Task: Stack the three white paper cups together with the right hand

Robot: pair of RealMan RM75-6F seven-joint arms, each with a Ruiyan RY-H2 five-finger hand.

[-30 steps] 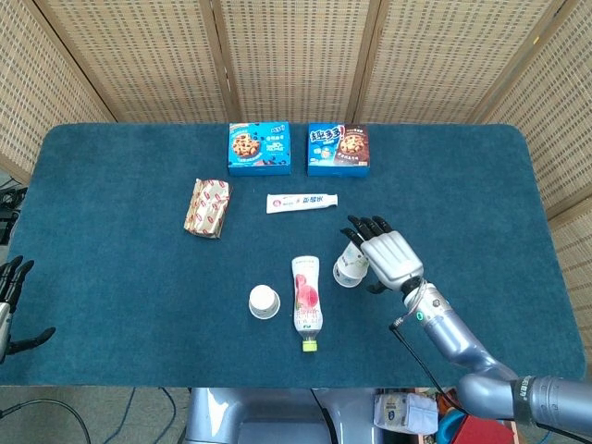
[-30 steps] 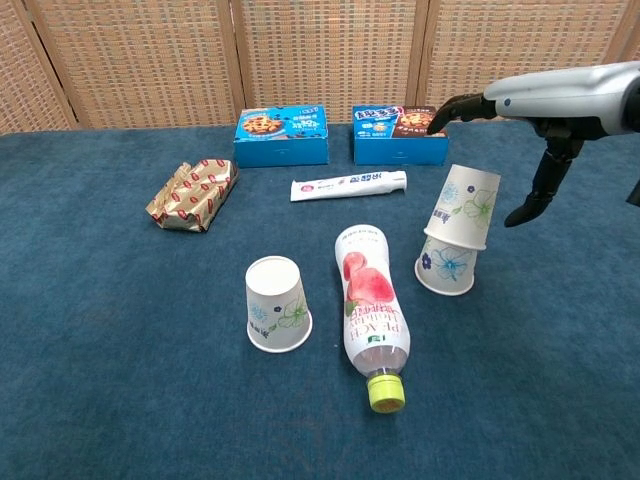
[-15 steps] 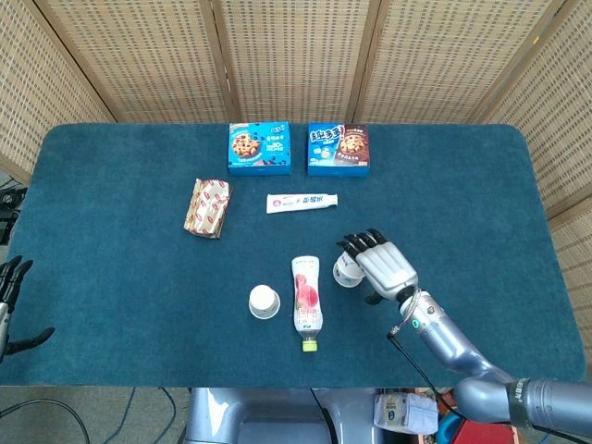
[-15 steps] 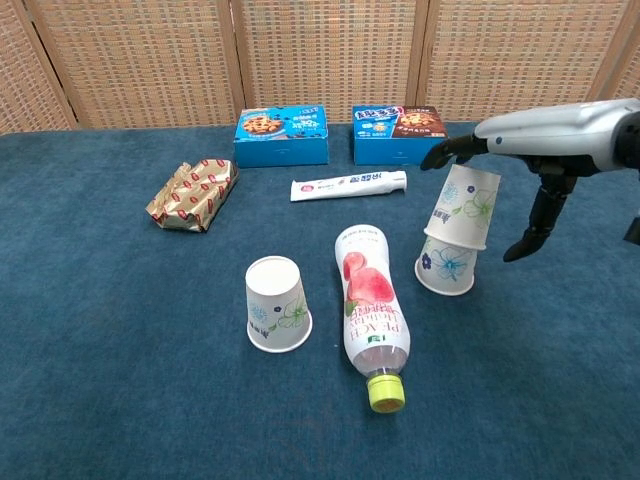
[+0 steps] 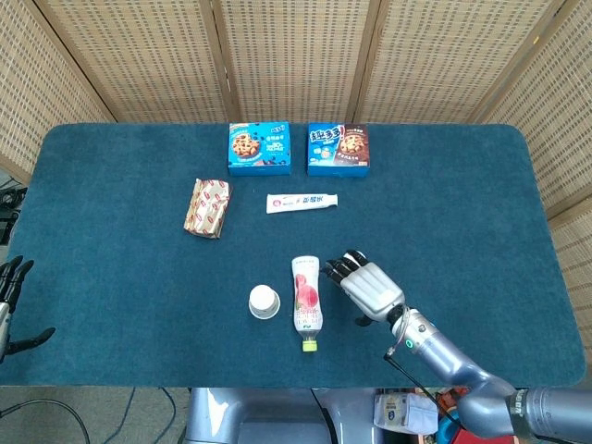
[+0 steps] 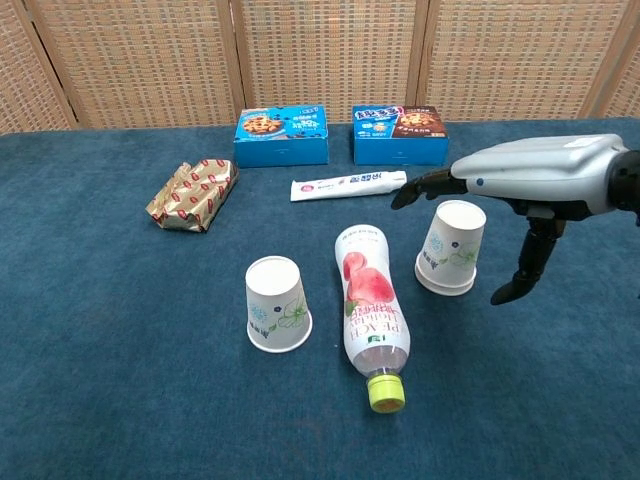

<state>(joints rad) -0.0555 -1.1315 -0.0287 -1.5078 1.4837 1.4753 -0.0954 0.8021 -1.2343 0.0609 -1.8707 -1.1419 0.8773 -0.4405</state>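
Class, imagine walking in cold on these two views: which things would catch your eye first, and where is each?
The silver right hand stands out first, hovering with fingers spread over the stacked white cups right of centre. Next comes the peach drink bottle lying on its side mid-table, its yellow-green cap toward the near edge, with a lone upturned cup to its left. The two blue cookie boxes sit along the far side.

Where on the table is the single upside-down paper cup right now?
In the chest view, the single paper cup stands near the front, left of the lying peach drink bottle and apart from it.
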